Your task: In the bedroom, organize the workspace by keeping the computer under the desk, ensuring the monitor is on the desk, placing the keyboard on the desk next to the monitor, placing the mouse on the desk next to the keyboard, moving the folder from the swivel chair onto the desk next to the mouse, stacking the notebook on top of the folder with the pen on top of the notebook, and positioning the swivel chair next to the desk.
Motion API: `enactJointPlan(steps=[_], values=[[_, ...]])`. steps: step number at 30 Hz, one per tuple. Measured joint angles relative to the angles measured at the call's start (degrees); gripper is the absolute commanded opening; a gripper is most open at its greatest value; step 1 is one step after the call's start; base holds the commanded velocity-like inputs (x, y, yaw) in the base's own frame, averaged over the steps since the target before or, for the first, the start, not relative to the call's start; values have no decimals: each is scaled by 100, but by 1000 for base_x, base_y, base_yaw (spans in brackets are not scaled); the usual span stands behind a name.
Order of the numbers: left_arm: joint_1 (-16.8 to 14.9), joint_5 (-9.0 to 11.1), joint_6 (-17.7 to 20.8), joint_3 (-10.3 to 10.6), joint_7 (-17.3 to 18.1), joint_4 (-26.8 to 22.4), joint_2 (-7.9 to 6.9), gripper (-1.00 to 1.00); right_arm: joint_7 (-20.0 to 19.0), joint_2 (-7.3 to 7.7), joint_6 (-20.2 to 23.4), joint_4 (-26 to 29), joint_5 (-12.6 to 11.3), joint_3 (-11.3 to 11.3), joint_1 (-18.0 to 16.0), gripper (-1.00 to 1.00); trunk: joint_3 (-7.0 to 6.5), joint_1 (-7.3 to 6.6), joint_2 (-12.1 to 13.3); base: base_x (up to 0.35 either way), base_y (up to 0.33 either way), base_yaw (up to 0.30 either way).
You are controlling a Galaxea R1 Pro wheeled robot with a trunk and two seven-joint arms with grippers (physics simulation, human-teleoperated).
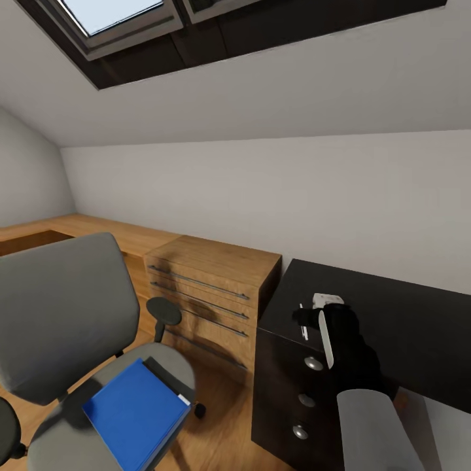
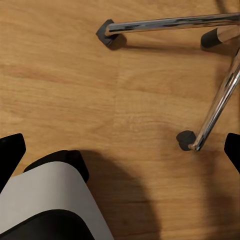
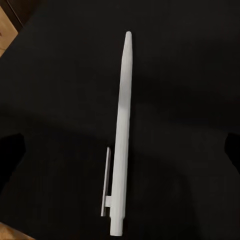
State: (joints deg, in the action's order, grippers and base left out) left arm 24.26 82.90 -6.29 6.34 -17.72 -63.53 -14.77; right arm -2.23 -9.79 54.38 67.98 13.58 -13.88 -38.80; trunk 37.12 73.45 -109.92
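The swivel chair (image 1: pixel 62 314) stands at the lower left, grey back towards the wall. The bright-blue folder (image 1: pixel 134 412) lies flat on its seat. At the right, a slim white pen (image 1: pixel 303 322) lies on the black top of a drawer unit (image 1: pixel 405 333). My right gripper (image 1: pixel 309 318) hovers just above it. In the right wrist view the pen (image 3: pixel 120 140) lies between the open fingers of the right gripper (image 3: pixel 121 150), untouched. My left gripper (image 2: pixel 121 150) is open and empty above the wood floor, near the chair's chrome base (image 2: pixel 215 100) and castors.
A light-wood drawer unit (image 1: pixel 209 288) stands against the wall between the chair and the black unit, with a low wooden shelf (image 1: pixel 78 229) running left. The black unit has three round-knobbed drawers (image 1: pixel 306 399). A sloped ceiling with a skylight (image 1: pixel 111 13) is overhead.
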Motion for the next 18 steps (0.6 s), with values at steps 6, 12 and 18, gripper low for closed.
enactJointPlan(steps=[6, 12, 18], values=[[0, -7, -18, 7, 8, 0, 0, 100, -9, 1, 11, 88, -8, -5, 5, 100, 0, 2, 0, -116, 0, 0], [0, -7, -21, 9, 16, -2, 0, 100, -34, -6, 125, 767, -199, 8, 76, 100, 0, 3, 0, -293, 1, 0], [1, -3, -20, 7, 16, -2, 0, 100, -48, -7, 176, 1112, -311, 45, 108, 100, 0, 3, 0, -299, 108, 0]])
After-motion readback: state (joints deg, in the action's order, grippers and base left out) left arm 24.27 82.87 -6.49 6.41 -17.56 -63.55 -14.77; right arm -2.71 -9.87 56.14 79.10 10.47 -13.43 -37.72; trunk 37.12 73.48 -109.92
